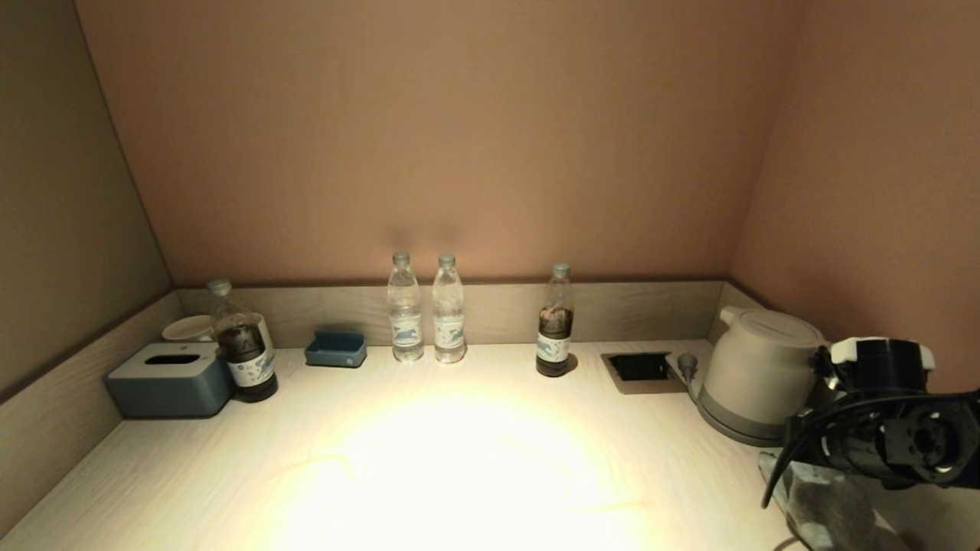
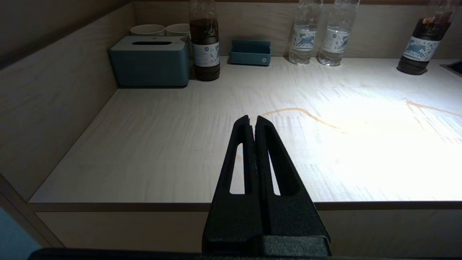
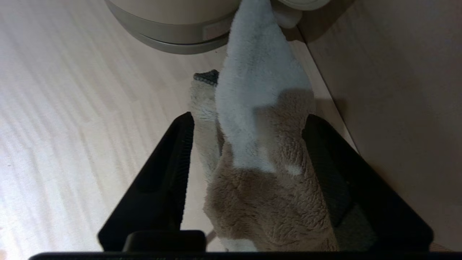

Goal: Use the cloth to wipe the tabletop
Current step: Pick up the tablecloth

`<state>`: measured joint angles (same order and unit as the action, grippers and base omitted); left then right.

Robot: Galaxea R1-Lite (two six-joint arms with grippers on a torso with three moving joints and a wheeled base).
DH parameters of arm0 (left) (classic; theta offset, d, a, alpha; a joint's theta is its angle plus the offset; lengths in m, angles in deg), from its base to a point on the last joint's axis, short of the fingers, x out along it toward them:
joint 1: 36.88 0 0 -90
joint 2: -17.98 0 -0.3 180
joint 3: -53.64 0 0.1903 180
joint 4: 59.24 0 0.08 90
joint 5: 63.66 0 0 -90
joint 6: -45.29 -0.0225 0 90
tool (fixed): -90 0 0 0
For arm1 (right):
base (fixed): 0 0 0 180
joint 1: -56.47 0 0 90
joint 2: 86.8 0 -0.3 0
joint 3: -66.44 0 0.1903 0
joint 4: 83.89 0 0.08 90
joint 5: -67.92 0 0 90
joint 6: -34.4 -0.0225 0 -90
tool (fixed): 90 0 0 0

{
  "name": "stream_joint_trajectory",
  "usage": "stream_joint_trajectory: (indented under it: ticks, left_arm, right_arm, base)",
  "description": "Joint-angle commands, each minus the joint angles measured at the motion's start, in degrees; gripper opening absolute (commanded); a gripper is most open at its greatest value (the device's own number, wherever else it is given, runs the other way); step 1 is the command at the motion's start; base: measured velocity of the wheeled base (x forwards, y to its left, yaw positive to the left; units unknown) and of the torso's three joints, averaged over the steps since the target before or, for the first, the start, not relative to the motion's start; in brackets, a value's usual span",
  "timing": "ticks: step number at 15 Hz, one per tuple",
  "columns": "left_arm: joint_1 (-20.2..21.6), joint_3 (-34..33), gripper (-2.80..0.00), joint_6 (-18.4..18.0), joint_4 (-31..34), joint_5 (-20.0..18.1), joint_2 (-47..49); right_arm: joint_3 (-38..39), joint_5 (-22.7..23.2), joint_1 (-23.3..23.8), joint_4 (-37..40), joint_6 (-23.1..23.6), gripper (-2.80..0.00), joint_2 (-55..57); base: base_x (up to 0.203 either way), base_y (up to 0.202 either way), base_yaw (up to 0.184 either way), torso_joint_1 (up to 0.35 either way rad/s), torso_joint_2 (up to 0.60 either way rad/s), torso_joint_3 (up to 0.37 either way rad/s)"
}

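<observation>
Our left gripper (image 2: pixel 252 121) hangs closed and empty over the table's (image 2: pixel 173 144) near edge. At the far right, by the kettle (image 1: pixel 754 367), our right gripper (image 3: pixel 245 122) straddles the cloth (image 3: pixel 260 151), spread wide.

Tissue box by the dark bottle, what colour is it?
The tissue box is blue-grey, clearest in the left wrist view.

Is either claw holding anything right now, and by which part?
Nothing is gripped yet. The right claw is open, its fingers straddling a raised fold of the cloth beside the kettle. The left claw is shut and empty, off the tabletop's front edge.
</observation>
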<state>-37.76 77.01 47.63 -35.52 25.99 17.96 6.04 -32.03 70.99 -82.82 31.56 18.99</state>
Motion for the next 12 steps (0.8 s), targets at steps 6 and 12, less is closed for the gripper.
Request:
stream_joint_trajectory:
  ticks: [6, 12]
  left_arm:
    - [0.0, 0.0, -2.80, 0.0, 0.0, 0.0, 0.0]
    - [0.0, 0.0, -2.80, -0.1, 0.0, 0.0, 0.0]
  right_arm:
    - [-1.6, 0.0, 3.3, -4.4, 0.2, 0.00, 9.4]
    - [-1.2, 0.0, 3.4, -7.3, 0.0, -2.80, 13.7]
  base:
    - [0.000, 0.000, 0.000, 0.000, 0.00, 0.000]
    - [0.000, 0.000, 0.000, 0.000, 0.00, 0.000]
